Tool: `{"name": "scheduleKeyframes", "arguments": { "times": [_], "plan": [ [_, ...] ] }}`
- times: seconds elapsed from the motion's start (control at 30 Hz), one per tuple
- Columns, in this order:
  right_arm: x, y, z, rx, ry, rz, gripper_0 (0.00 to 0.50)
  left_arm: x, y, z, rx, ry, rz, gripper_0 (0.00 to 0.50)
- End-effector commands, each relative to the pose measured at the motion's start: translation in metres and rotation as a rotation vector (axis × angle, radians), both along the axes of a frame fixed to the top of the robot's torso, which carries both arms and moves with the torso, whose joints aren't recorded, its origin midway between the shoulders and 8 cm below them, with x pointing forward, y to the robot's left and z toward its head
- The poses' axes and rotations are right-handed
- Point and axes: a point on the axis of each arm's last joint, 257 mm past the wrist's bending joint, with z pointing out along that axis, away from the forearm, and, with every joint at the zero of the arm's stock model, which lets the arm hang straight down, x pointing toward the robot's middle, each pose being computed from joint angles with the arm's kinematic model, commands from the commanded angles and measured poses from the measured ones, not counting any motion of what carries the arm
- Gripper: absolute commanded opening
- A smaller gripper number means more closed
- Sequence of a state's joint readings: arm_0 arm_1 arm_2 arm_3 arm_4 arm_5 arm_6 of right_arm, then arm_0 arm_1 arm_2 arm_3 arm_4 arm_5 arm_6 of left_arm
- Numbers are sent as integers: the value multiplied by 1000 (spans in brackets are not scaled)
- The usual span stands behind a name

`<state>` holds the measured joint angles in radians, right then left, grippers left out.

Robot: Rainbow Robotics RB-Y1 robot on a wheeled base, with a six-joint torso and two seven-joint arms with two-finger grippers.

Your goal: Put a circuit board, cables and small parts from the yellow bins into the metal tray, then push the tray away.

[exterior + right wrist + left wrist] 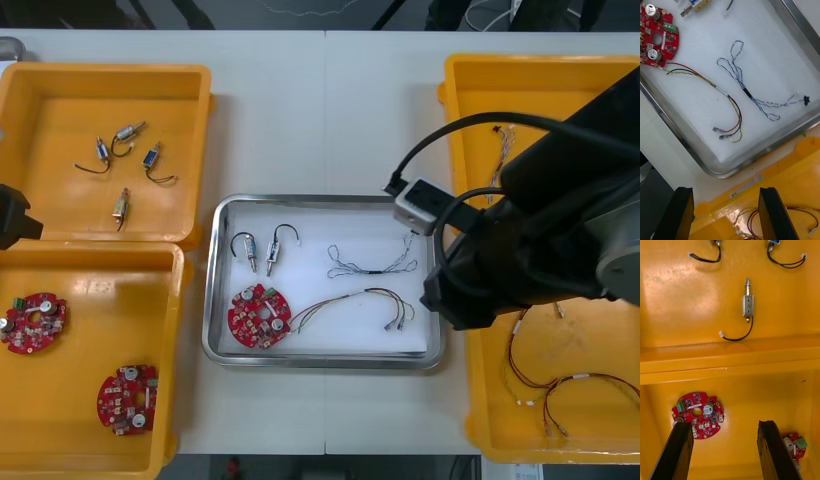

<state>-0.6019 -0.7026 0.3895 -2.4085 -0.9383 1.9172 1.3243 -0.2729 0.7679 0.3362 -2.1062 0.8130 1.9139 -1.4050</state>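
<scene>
The tray (212, 300) sits at table centre. It holds a board (259, 316) at 8 o'clock, two metal parts (272, 250) at 11, a blue-white cable (372, 270) at 2 and a red-yellow cable (345, 296) at 4. The right gripper (726, 195) hangs open and empty over the tray's edge and the right bin (797, 161). The left gripper (724, 427), also open and empty, hangs over a left bin (752, 401) with spare boards (698, 419).

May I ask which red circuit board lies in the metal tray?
The board beside the red and yellow cable; both others lie in a yellow bin.
</scene>
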Motion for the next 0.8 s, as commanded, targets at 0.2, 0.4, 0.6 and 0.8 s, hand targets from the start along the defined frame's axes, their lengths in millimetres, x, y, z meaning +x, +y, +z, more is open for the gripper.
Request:
{"name": "scheduleKeyframes", "arguments": {
  "times": [0.2,0.4,0.6,0.8],
  "plan": [
    [-20,75,-30,-131,-36,274,500,-21,26,2,43,17,33,500],
    [-26,105,-60,-171,-45,376,500,-27,28,-4,40,37,38,500],
    [-19,122,-85,-221,-86,485,500,-29,29,-7,36,43,47,500],
    [-16,133,-106,-246,-111,513,500,-31,28,-9,36,50,45,500]
  ]
}}
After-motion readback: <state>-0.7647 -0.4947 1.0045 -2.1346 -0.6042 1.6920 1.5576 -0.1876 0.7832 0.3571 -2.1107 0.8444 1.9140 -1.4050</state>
